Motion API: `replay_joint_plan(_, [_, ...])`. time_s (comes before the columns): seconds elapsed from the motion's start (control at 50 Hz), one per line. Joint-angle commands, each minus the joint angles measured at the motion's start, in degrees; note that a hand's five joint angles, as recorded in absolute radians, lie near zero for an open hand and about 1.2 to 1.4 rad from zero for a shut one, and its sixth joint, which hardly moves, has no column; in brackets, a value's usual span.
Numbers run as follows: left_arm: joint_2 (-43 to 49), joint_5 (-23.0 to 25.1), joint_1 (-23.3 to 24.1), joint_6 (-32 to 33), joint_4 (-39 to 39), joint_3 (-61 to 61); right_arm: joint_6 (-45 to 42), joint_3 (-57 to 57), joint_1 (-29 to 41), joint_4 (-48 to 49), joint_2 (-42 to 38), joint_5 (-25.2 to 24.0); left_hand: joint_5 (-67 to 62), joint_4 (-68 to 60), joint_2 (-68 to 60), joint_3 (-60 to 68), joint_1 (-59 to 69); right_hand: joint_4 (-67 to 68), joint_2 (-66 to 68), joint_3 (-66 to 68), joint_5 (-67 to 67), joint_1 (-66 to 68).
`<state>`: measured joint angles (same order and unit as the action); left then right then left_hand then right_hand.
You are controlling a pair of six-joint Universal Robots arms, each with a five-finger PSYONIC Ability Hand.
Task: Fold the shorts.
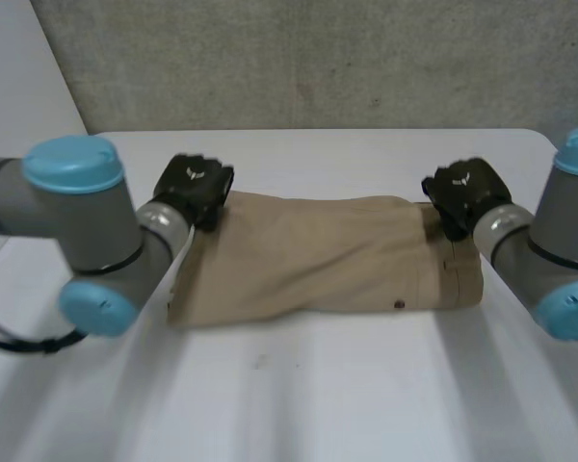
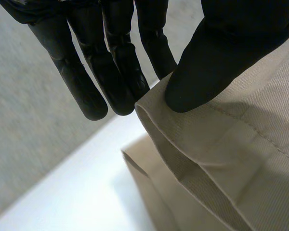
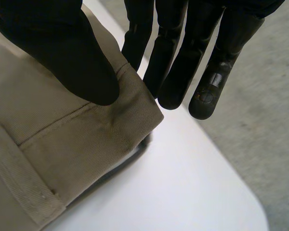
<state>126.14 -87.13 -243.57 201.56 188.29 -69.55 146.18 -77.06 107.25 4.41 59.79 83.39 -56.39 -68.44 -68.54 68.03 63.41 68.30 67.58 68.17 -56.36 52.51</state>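
Note:
The tan shorts (image 1: 308, 255) lie folded across the middle of the white table (image 1: 318, 395), with the waistband end at the right. My left hand (image 1: 193, 188) is at the far left corner of the shorts. In the left wrist view its thumb (image 2: 216, 57) presses on top of the hem (image 2: 183, 144) and its fingers (image 2: 120, 72) reach behind the edge, pinching the cloth. My right hand (image 1: 465, 192) is at the far right corner. There its thumb (image 3: 62, 48) lies on the waistband corner (image 3: 86, 139) with the fingers (image 3: 173, 72) behind it, pinching.
A grey wall (image 1: 318, 58) rises behind the table's far edge. Bare white tabletop stretches in front of the shorts. My two arms (image 1: 77, 231) flank the cloth at left and right.

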Motion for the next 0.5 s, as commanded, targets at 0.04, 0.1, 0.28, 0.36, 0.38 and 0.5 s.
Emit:
replay_joint_plan(0.04, [14.82, 0.21, -0.06, 5.33, 10.07, 17.59, 0.24, 13.33, -0.02, 7.01, -11.09, 1.51, -13.61, -11.56, -11.46, 11.97, 16.59, 11.70, 12.42, 11.83, -13.64, 27.49])
replay_joint_plan(0.1, [20.27, 0.56, -0.24, 7.01, 12.27, 24.27, 0.15, 16.59, -0.11, 9.29, -14.43, 1.60, -13.61, -11.56, -11.46, 11.97, 16.59, 11.70, 12.42, 11.83, -13.64, 27.49])
replay_joint_plan(0.28, [31.97, 4.51, -3.14, 7.27, 12.53, 36.94, -0.64, 30.56, 0.15, 11.59, -28.84, 2.04, -13.61, -11.56, -11.46, 11.97, 16.59, 11.70, 12.42, 11.83, -13.64, 27.49])
replay_joint_plan(0.36, [32.94, 7.42, -3.14, 7.27, 12.97, 36.68, -2.04, 34.43, 0.59, 10.80, -32.10, 2.13, -13.61, -11.56, -11.46, 11.97, 16.59, 11.70, 12.42, 11.83, -13.64, 27.49])
replay_joint_plan(0.38, [33.64, 8.55, -3.14, 7.27, 13.41, 36.94, -2.83, 35.92, 0.59, 10.45, -33.06, 2.39, -13.61, -11.56, -11.46, 11.97, 16.59, 9.26, 9.98, 9.39, -11.20, 25.05])
replay_joint_plan(0.5, [33.73, 9.70, -3.14, 7.27, 18.06, 35.89, -3.89, 38.30, 0.77, 10.27, -34.31, 2.74, 28.02, 30.07, 30.17, -29.65, -25.04, -58.30, -57.58, -58.17, 56.36, -42.51])
